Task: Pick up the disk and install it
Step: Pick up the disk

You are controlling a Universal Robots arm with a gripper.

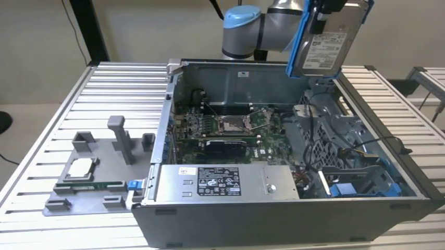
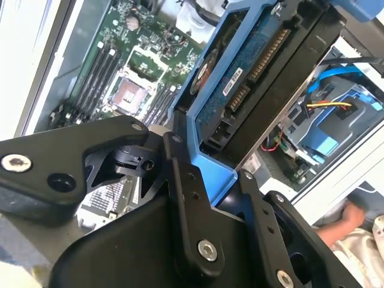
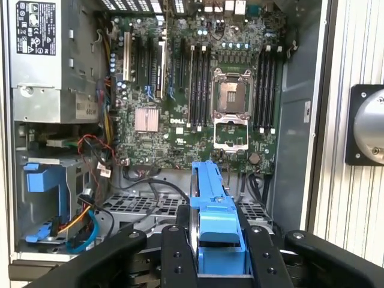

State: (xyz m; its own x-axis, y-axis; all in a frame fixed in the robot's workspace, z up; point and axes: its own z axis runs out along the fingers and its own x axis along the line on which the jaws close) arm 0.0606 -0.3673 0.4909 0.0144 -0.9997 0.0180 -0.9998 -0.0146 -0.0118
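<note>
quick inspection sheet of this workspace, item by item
surface: slatted metal table with an open computer case lying on it
job's things: disk held in the air above the case, not yet installed
clutter: grey tray at the exterior view's left; power supply inside the case
grippers: gripper shut on the disk
cables: black cable looped over the case's side; blue and orange cables inside
surroundings: plain wall, black post, second table
</note>
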